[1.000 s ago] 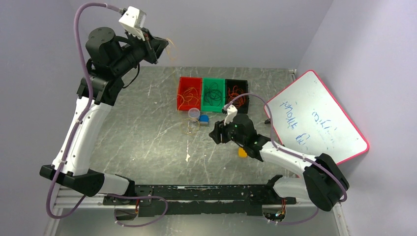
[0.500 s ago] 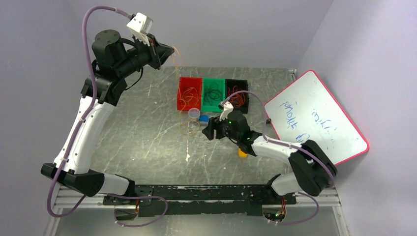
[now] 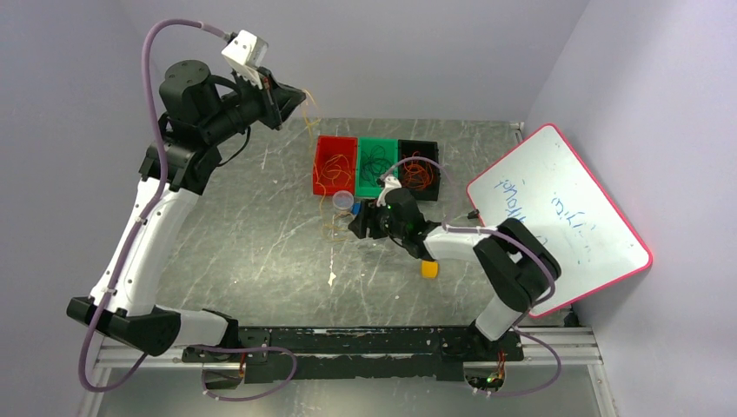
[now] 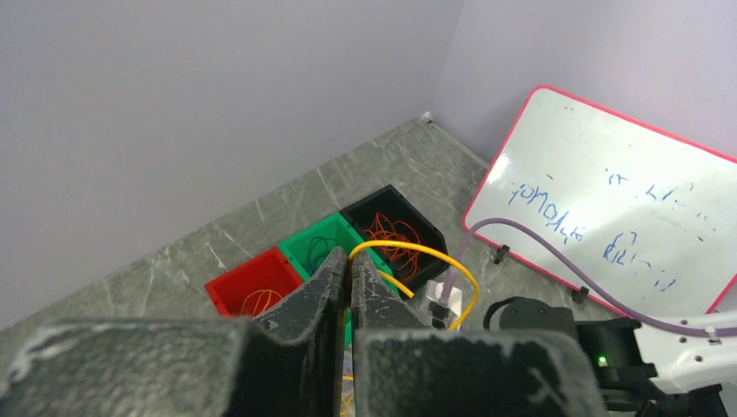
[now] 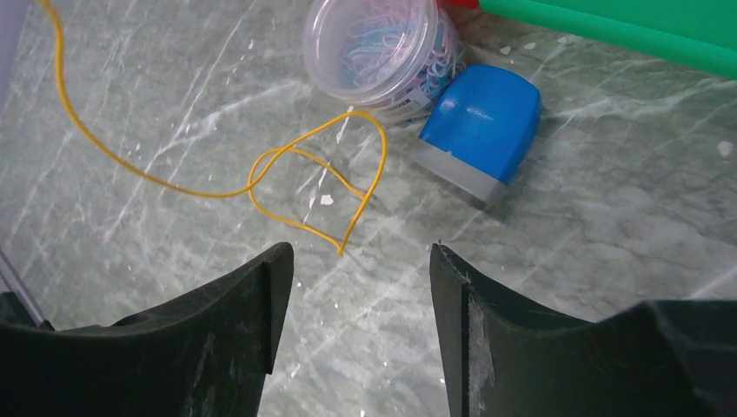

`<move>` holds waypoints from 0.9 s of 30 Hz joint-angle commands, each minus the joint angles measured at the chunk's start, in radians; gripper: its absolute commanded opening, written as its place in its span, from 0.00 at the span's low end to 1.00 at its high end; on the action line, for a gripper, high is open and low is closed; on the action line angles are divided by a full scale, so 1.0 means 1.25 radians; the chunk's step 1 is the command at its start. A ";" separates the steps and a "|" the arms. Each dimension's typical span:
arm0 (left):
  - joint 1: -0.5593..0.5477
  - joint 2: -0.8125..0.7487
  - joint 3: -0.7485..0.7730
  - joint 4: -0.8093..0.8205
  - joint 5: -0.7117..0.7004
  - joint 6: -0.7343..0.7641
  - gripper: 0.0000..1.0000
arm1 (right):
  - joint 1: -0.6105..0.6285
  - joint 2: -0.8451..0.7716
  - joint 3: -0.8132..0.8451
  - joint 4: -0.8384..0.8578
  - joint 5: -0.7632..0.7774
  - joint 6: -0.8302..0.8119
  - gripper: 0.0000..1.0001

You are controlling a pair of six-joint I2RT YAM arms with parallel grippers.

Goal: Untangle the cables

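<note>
Yellow cable [image 4: 408, 244] runs from a high grip down to the tabletop: one strand singled out.
Left gripper [image 4: 349, 261] is clamped tight on the cable's upper end, well above the table [image 3: 252, 226]. The lower end lies in a loose loop just beside the clear tub [image 5: 374, 43] and blue block [image 5: 478, 122]. Right gripper [image 5: 361, 252] hovers low, jaws spread, with the loop's tip lined up between them. The next move looks like a drop and a clean pinch on that thin, flat tip, keeping off the tub.
</note>
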 commanded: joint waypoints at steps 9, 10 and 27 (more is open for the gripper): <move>0.009 -0.035 -0.030 -0.003 -0.009 0.009 0.07 | -0.003 0.187 0.118 0.092 -0.026 0.110 0.49; 0.009 -0.036 -0.031 -0.005 -0.010 0.010 0.07 | -0.003 0.194 0.122 0.102 -0.032 0.111 0.46; 0.009 -0.022 -0.078 -0.006 -0.023 0.008 0.07 | -0.009 -0.040 0.075 0.004 0.011 -0.007 0.00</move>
